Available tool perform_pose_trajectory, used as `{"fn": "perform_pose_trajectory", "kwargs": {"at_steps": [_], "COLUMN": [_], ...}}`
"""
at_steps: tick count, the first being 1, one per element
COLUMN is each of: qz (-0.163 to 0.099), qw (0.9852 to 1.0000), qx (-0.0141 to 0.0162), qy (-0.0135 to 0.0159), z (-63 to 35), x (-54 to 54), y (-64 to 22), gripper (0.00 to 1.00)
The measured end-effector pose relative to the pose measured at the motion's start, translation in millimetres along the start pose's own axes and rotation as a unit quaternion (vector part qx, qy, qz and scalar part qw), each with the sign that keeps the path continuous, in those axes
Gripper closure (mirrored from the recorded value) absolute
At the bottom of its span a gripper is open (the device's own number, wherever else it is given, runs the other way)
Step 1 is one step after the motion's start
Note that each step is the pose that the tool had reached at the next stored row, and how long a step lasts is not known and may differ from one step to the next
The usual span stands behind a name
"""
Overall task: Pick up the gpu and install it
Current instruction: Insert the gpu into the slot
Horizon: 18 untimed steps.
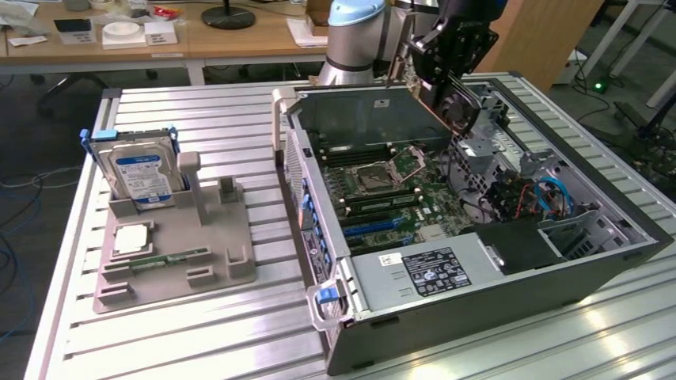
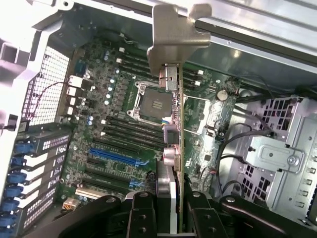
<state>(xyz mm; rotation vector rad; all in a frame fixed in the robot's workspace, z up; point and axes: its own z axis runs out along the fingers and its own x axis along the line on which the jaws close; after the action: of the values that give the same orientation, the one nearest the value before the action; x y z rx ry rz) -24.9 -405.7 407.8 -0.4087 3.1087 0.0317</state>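
- exterior view: high in the frame, toward the exterior view's right, the arm (image 1: 354, 32) holds the gpu (image 1: 444, 95) in the air above the open computer case (image 1: 528, 285). the jaws are clamped on the card's upper edge. the card hangs down from them, with its long axis roughly level. its lower edge is over the open case and clear of the motherboard (image 1: 391, 190).
- exterior view: the case lies on its side on the slatted table (image 1: 190, 332), so the board faces up under the card. at the exterior view's left, well apart from the arm, a grey holder (image 1: 211, 269) carries a hard drive (image 1: 138, 170) and a memory stick (image 1: 169, 259).
- wrist view: the gpu (image 2: 179, 148) appears edge-on, pinched between the two black fingers (image 2: 141, 215). it runs straight away from the jaws, and its silver bracket (image 2: 176, 34) is the far end.
- wrist view: behind the card's thin edge lies the cpu socket (image 2: 156, 101). the blue expansion slot (image 2: 111, 157) sits off to one side of that edge, toward the case's slotted rear wall. the card looks neither over the slot nor in line with it, so by this reading it is lifted but not yet seated.
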Motion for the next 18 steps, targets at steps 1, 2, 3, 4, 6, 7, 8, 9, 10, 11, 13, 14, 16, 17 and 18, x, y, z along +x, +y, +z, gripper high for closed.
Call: {"fn": "perform_pose_trajectory", "kwargs": {"at_steps": [1,2,3,4,6,7,8,9,10,11,13,14,16,17,18], "qz": [-0.004,-0.008,-0.013,-0.016,-0.024,-0.028,-0.032,-0.036,-0.041,-0.045,-0.053,-0.058,-0.066,-0.071,-0.076], "qw": [1.0000,1.0000,0.9999,0.9999,0.9997,0.9996,0.9995,0.9993,0.9992,0.9990,0.9986,0.9983,0.9978,0.9975,0.9971], "qx": [0.0000,-0.0001,-0.0001,-0.0001,-0.0002,-0.0002,-0.0003,-0.0003,-0.0003,-0.0004,-0.0005,-0.0005,-0.0006,-0.0006,-0.0007], "qy": [0.0001,0.0002,0.0002,0.0003,0.0004,0.0005,0.0006,0.0007,0.0008,0.0009,0.0010,0.0011,0.0013,0.0014,0.0014], "z": [0.0,0.0,0.0,0.0,0.0,0.0,0.0,0.0,0.0,0.0,0.0,0.0,0.0,0.0,0.0], "x": [0.0,0.0,0.0,0.0,0.0,0.1,0.1,0.1,0.1,0.1,0.1,0.1,0.1,0.1,0.1], "y": [0.0,0.0,-0.1,-0.1,-0.2,-0.2,-0.2,-0.2,-0.3,-0.3,-0.3,-0.3,-0.3,-0.3,-0.3], "gripper": [0.72,0.72,0.72,0.72,0.72,0.72,0.72,0.72,0.72,0.72,0.72,0.72,0.72,0.72,0.72]}}
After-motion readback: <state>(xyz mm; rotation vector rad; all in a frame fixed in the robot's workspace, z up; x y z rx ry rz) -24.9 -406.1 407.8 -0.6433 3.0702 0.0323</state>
